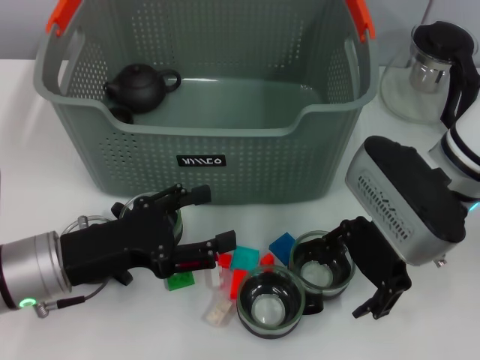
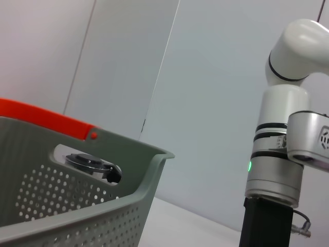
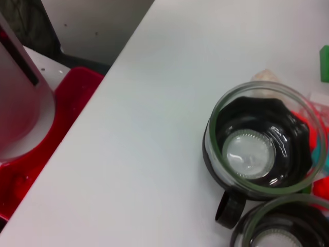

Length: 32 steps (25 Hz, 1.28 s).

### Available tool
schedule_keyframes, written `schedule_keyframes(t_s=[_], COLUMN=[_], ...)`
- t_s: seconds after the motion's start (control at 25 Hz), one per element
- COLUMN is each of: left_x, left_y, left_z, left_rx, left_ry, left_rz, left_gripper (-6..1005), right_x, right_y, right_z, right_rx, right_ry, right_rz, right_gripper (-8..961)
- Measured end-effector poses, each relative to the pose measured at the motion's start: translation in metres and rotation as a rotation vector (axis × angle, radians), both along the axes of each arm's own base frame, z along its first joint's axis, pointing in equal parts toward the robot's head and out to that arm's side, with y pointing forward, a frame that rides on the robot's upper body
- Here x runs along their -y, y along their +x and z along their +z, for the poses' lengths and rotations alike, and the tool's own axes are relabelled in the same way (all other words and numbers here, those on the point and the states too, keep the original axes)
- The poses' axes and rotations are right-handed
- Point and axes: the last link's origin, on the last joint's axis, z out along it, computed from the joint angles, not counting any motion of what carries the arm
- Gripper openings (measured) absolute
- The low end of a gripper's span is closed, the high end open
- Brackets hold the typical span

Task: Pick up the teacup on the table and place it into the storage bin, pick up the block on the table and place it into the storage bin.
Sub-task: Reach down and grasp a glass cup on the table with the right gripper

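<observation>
Right gripper (image 1: pixel 341 266) straddles a glass teacup (image 1: pixel 322 262), jaws wide around its rim; looks light, slick, breakable. Left gripper (image 1: pixel 206 221) spreads wide over the blocks (image 1: pixel 244 259).

Left gripper (image 1: pixel 201 225) hides a teacup (image 1: pixel 154 210); storage bin (image 1: pixel 225 161) cropped

- I work in what looks like a robotics lab or test room, not a home.
- My white table (image 1: pixel 90 330) is bare and glossy, set like a test bench.
- Plain pale wall panels (image 2: pixel 205 103) stand behind it, with no decoration.
- A white jointed robot arm (image 2: pixel 288 128) with a green status light stands at the table.
- Toy-like coloured blocks (image 1: pixel 244 259) and glass teacups (image 1: pixel 270 300) lie about like trial props.
</observation>
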Motion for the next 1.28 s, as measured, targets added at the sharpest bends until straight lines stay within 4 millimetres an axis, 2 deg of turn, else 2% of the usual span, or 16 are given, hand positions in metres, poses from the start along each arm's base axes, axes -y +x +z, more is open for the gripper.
schedule_keyframes(t_s=[0.56, 0.8, 1.24, 1.28], left_x=[0.003, 0.003, 0.005, 0.005], left_y=[-0.003, -0.004, -0.006, -0.007], left_z=[-0.002, -0.001, 0.0, 0.0], left_rx=[0.001, 0.002, -0.001, -0.002], left_ry=[-0.002, 0.006, 0.019, 0.022], left_rz=[0.016, 0.023, 0.025, 0.026], left_gripper=[933, 933, 933, 933], right_x=[0.0, -0.001, -0.001, -0.001], right_y=[-0.001, -0.004, -0.007, -0.007], right_z=[-0.011, -0.012, -0.014, -0.013], right_rx=[0.064, 0.062, 0.095, 0.096], right_ry=[0.037, 0.045, 0.07, 0.073], right_rz=[0.005, 0.0, -0.05, -0.055], right_gripper=[861, 648, 196, 183])
